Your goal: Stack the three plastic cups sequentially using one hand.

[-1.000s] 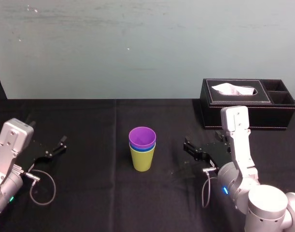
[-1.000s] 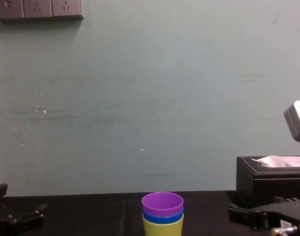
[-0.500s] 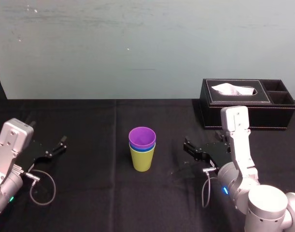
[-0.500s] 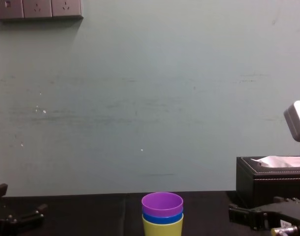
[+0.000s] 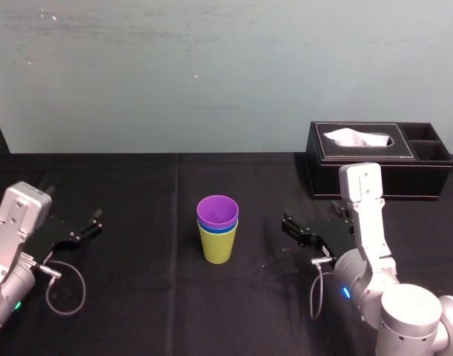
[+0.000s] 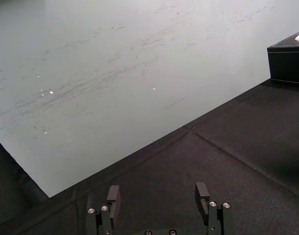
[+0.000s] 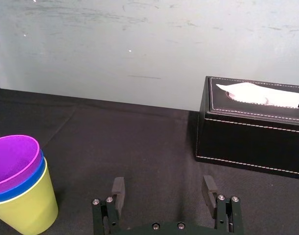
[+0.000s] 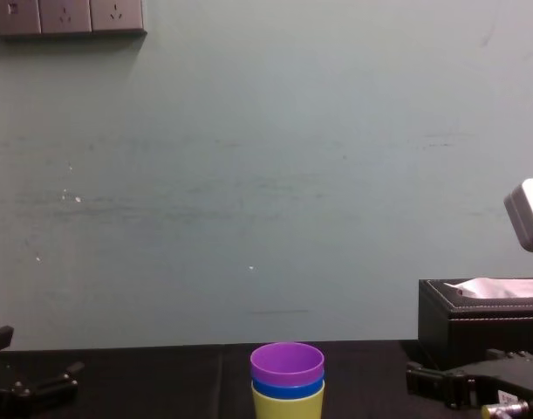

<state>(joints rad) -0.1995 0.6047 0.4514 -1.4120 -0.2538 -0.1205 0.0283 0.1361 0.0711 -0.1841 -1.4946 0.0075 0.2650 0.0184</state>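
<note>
Pale wall [image 5: 211, 74] fills the upper half of the head view, and the black-clothed table [image 5: 137, 304] fills the lower half. A black tissue box [image 5: 374, 159] sits right of centre against the wall, well apart from the cups. It is not a task item and probably sits back there to leave the working area free.

The right gripper [image 5: 294, 228] is low over the cloth at lower right, pointing toward frame centre. Its fingers are spread wide with nothing between them. That is plain in its wrist view, where the stack sits at the lower left edge, clear of both fingers — near, not touching.

The left gripper [image 5: 81, 228] is at the lower left, well apart from the stack. Its fingers are likewise spread and empty over bare cloth. It looks parked, which fits a one-hand task.

The cups are mid-frame between the two grippers, upright on the cloth as one nested stack. The yellow-green cup [image 5: 216, 251] is at the bottom and carries the rest. The blue cup [image 8: 288, 389] sits inside it, showing just a rim band. The purple cup [image 5: 217, 210] is inside that on top, mouth up. The rims lie close and level, so the nesting looks fully seated.

Judgement: all three are stacked and nothing is held — the task looks complete. The only risk is a finger clipping the stack if the right arm swings toward centre.
</note>
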